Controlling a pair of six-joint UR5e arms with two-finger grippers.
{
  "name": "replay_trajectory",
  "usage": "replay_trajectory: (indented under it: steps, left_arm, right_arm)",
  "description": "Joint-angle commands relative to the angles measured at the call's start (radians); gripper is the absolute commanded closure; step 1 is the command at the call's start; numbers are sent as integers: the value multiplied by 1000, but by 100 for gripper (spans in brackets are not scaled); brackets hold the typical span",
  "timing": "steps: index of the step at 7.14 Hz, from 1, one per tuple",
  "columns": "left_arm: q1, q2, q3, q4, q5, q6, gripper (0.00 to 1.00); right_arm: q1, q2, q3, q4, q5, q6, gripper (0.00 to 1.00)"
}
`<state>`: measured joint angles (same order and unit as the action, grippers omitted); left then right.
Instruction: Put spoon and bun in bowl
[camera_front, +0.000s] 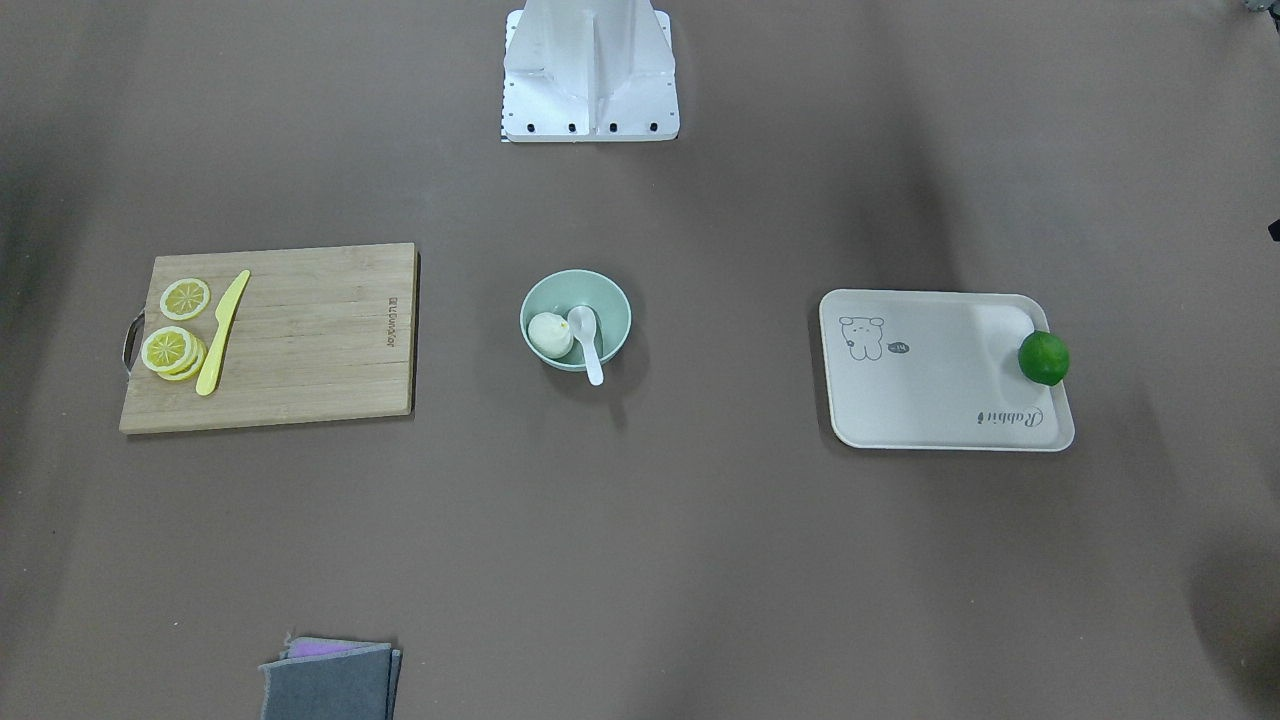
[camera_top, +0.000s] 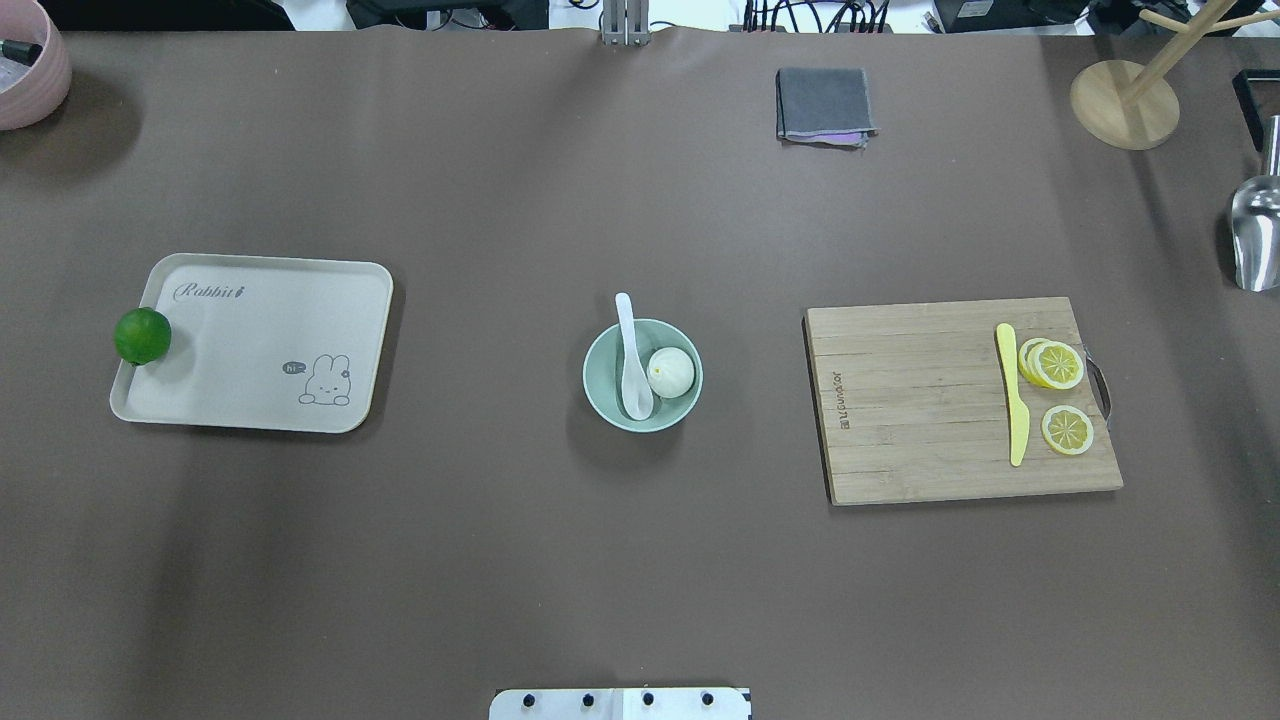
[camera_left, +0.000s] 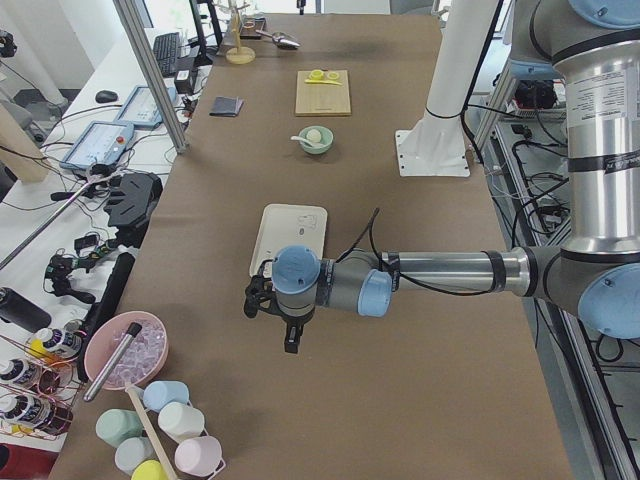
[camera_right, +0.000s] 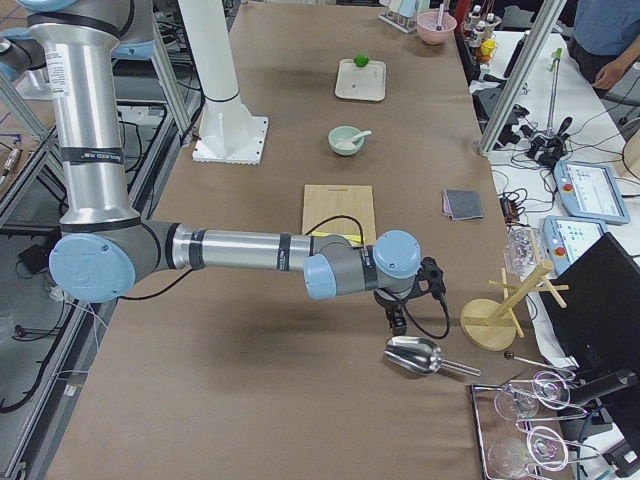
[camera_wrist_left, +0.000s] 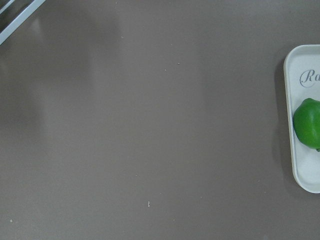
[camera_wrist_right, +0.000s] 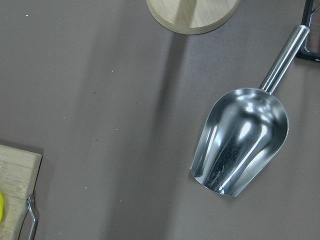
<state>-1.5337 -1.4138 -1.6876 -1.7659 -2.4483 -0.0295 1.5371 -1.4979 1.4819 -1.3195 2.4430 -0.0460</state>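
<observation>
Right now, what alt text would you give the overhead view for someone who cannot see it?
A mint bowl at the centre of the table holds a white bun and a spoon, whose handle sticks out over the far rim. Left, a tray carries a lime at its edge; right, a board holds a yellow knife and lemon slices. No arm shows.

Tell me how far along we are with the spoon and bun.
Done: the bun sits in the mint-green bowl, and the white soup spoon lies beside it, scoop inside, handle over the rim. In hand: nothing; the left gripper and right gripper hang far from the bowl. Left: apparently nothing.
</observation>
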Motion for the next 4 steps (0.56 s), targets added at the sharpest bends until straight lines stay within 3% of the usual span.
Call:
replay_trajectory:
  steps: [1, 4]
  left_arm:
    - [-2, 12, -3, 0, 0, -1, 1]
    - [-2, 28, -6, 0, -1, -3, 1]
  right_arm:
    - [0, -2, 1, 0, 5, 0, 0]
    - [-2, -14, 4, 0, 7, 0, 0]
